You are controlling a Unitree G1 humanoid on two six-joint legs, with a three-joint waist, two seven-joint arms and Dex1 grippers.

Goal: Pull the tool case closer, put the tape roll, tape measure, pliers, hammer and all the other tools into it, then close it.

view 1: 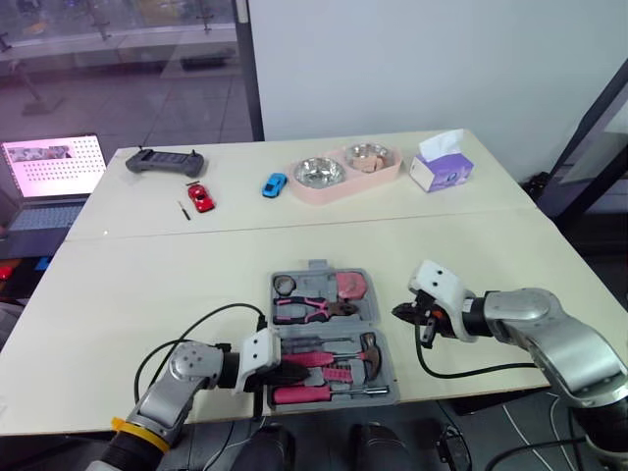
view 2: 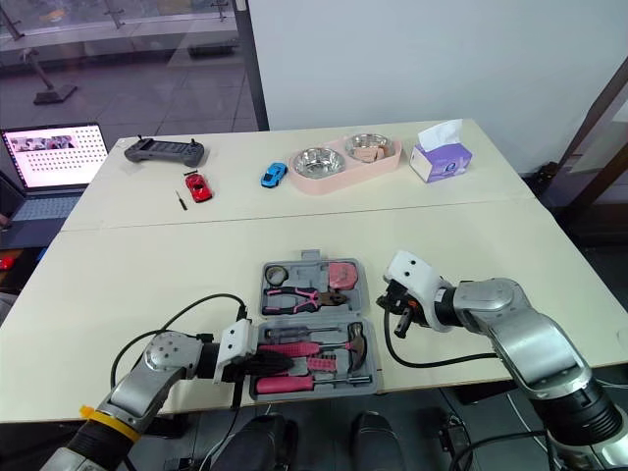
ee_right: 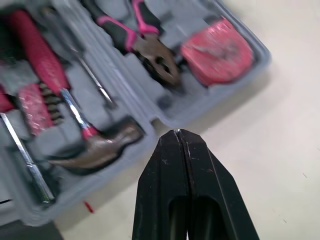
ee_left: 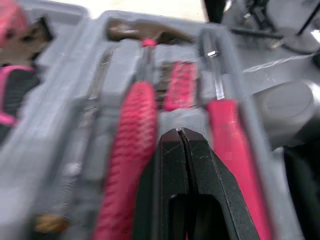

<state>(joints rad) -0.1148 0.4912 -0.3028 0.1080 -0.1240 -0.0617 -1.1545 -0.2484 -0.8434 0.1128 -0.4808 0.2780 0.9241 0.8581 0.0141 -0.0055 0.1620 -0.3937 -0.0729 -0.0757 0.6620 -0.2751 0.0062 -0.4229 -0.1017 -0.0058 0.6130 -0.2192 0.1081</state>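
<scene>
The grey tool case [view 1: 379,320] lies open near the table's front edge. Its far half holds the tape roll [view 1: 285,286], pink-handled pliers [view 1: 312,309] and pink tape measure [view 1: 351,287]. The near half holds the hammer [view 1: 343,353] and pink-handled screwdrivers [view 1: 306,394]. My left gripper [view 1: 294,374] is shut and empty. It sits low over the near half, between the hammer handle [ee_left: 125,160] and a screwdriver [ee_left: 232,135]. My right gripper [view 1: 400,312] is shut too, just off the case's right side above bare table, with the hammer head [ee_right: 100,147] and tape measure [ee_right: 217,50] ahead of it.
At the table's far side are a pink tray with two steel bowls [view 1: 343,175], a tissue box [view 1: 441,167], a blue toy car [view 1: 275,184], a red toy car [view 1: 200,196] and a black controller [view 1: 165,162]. A laptop [view 1: 54,177] stands off the table's left.
</scene>
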